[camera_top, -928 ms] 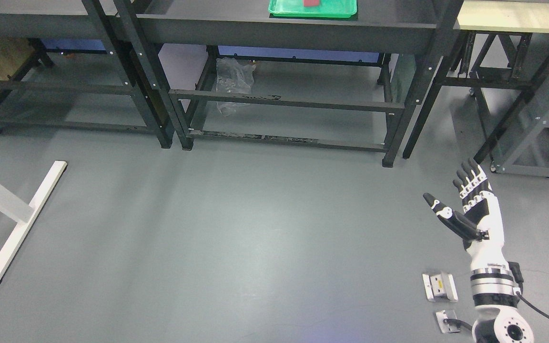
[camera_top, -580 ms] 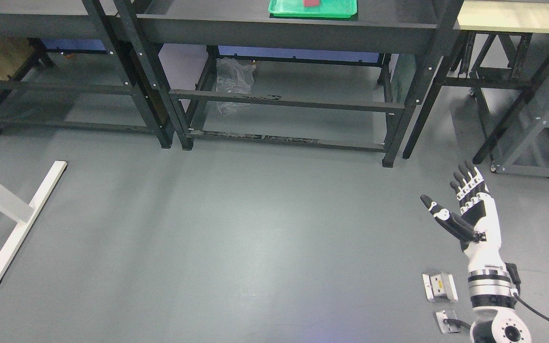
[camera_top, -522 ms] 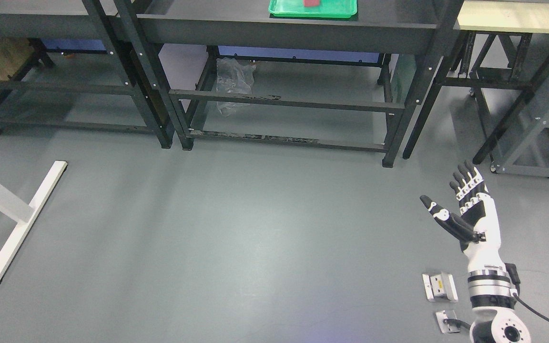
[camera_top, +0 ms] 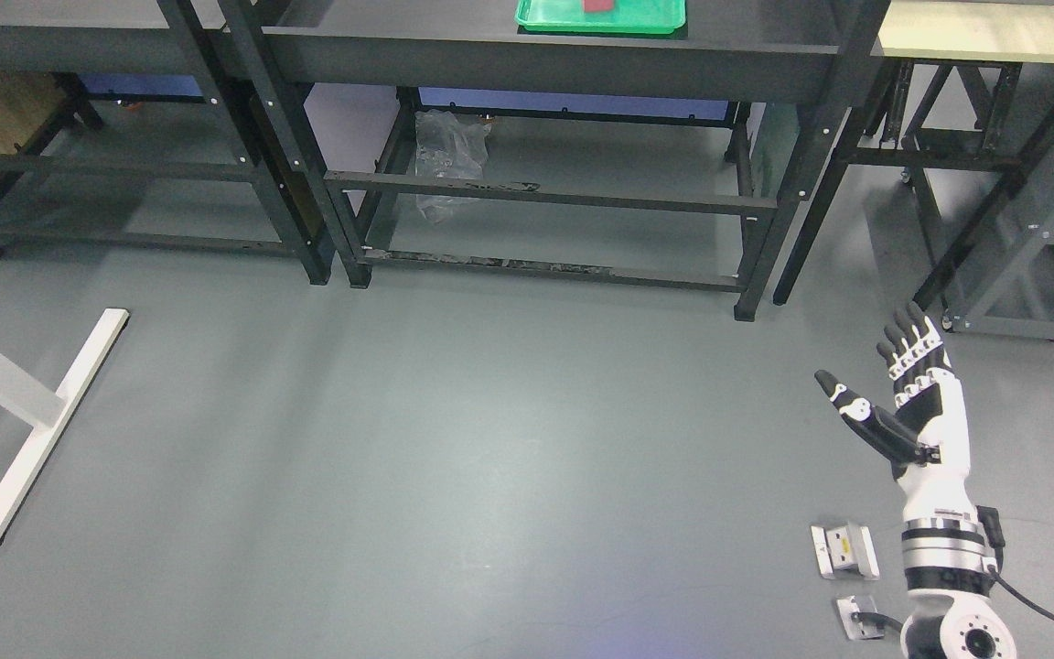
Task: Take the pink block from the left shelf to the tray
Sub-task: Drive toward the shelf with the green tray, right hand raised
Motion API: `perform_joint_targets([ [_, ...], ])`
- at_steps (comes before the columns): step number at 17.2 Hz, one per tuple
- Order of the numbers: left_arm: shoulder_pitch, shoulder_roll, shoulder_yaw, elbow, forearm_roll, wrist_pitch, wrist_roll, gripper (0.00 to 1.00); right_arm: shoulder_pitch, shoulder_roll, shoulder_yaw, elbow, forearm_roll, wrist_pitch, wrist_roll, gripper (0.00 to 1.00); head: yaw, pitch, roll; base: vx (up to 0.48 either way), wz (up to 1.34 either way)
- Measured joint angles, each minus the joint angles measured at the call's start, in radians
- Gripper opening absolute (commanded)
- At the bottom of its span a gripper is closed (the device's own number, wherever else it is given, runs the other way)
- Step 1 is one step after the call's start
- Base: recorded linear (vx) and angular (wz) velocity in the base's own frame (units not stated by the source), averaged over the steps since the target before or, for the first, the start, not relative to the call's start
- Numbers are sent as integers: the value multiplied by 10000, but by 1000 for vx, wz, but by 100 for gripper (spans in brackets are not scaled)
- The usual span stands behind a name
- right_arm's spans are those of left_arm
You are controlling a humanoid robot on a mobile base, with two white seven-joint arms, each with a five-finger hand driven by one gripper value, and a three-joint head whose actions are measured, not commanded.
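A green tray (camera_top: 600,20) lies on the top of the dark middle shelf unit (camera_top: 545,59) at the upper edge of the head view. A pinkish-red block (camera_top: 596,5) rests in the tray, cut off by the picture's top edge. My right hand (camera_top: 898,389) hovers over the floor at the lower right, far from the tray. Its fingers are straight, the thumb is spread to the left, and it holds nothing. The left arm does not show.
A second dark shelf unit (camera_top: 106,55) stands at the upper left and a light-topped table (camera_top: 994,32) at the upper right. A crumpled plastic bag (camera_top: 449,156) lies under the middle shelf. A white T-shaped foot (camera_top: 42,430) lies at left. Two metal floor boxes (camera_top: 844,551) sit near my right arm.
My right hand dipped a little and drifted left, then returned up and right to nearly where it began. It stays open. Nothing else has moved.
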Motion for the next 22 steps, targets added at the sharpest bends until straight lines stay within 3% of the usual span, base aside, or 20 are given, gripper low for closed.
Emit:
perform_joint_targets([
  [6, 0, 0, 0, 0, 0, 0, 0, 100, -223, 0, 160, -77, 1739, 804, -1695, 99, 0, 0, 0, 18, 9],
  [22, 0, 0, 0, 0, 0, 0, 0, 100, -72, 0, 555, -667, 6296, 660, -1811, 99, 0, 0, 0, 79, 7],
])
